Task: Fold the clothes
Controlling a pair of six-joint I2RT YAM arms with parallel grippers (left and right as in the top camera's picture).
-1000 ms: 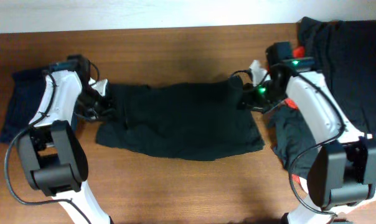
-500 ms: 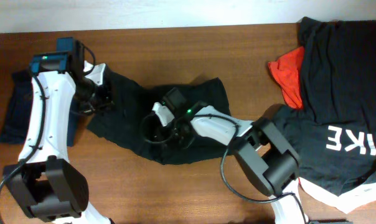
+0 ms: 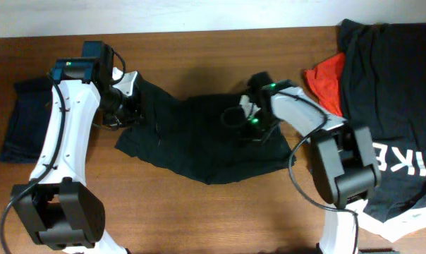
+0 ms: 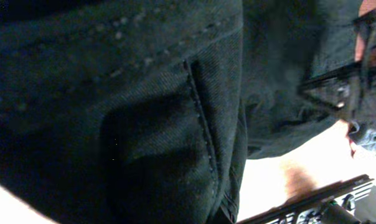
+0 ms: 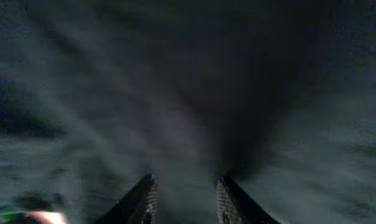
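A dark green-black garment (image 3: 199, 141) lies crumpled across the middle of the wooden table. My left gripper (image 3: 126, 109) holds its raised upper-left corner. Stitched dark cloth (image 4: 175, 112) fills the left wrist view and hides the fingers. My right gripper (image 3: 245, 117) sits on the garment's upper right part. In the right wrist view its two fingertips (image 5: 147, 193) stand a little apart. The fabric (image 5: 188, 155) lies beneath them, with creases running across it.
A folded dark blue garment (image 3: 19, 123) lies at the far left. A pile at the right holds a black printed shirt (image 3: 393, 99) and a red piece (image 3: 326, 88). Bare table (image 3: 199, 212) shows in front of the garment.
My right gripper has travelled right from the garment's middle, and the cloth now spreads further right. The left gripper has shifted slightly right with its corner.
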